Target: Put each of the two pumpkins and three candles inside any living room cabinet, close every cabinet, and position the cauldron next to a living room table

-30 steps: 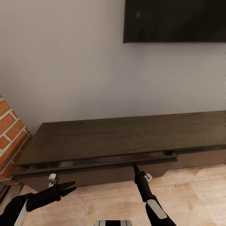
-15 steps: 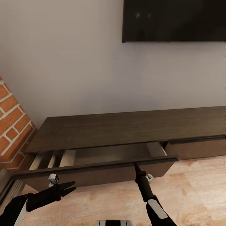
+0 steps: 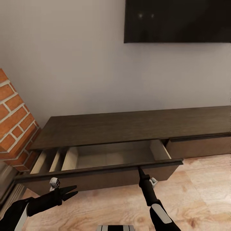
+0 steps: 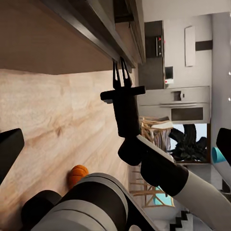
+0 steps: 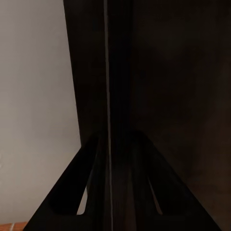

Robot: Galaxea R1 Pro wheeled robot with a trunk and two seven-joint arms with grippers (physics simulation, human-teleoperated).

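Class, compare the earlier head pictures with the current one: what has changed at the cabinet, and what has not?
The cabinet drawer has slid out toward the robot, pulled by the right gripper on its front edge, exposing the pale interior. The left gripper stays open and idle by the drawer front. The camera shifted slightly.

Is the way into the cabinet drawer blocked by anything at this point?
Nothing visible blocks it. The drawer of the cabinet is pulled out and its pale inside shows bare from above. The right gripper is at the top edge of the drawer front; the left gripper hangs open in front, holding nothing.
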